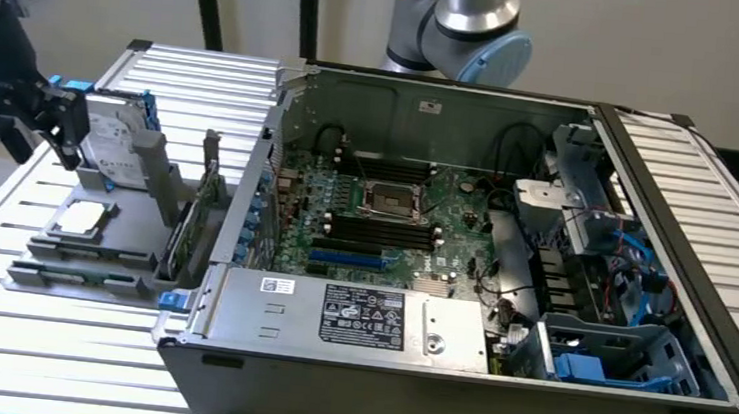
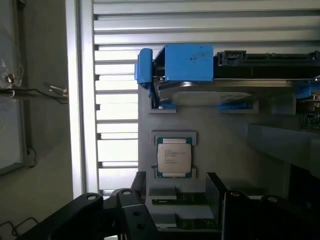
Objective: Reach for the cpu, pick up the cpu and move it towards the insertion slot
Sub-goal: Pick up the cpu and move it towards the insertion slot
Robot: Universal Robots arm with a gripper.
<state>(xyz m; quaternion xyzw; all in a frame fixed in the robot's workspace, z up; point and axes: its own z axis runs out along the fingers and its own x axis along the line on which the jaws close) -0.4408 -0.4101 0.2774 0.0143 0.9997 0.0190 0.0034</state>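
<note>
The cpu (image 2: pixel 173 155) lies flat, metal top up, in a recess of the grey holder (image 2: pixel 220 150) on the table (image 1: pixel 10 336), easy to grab. The jaws hang spread and empty above it, well apart from the insertion slot (image 1: pixel 390 201).

Exterior view: my gripper (image 1: pixel 56 121) sits at the exterior view's left, its body cut off by the frame edge. My arm (image 1: pixel 472 30) is cut off by the top edge. Contacts in the slot (image 1: pixel 390 201) and label print on the drive (image 1: pixel 113 154) are too small to tell. Wrist view: print on the cpu (image 2: pixel 173 154) is unreadable, and my finger bases run off the edge.
</note>
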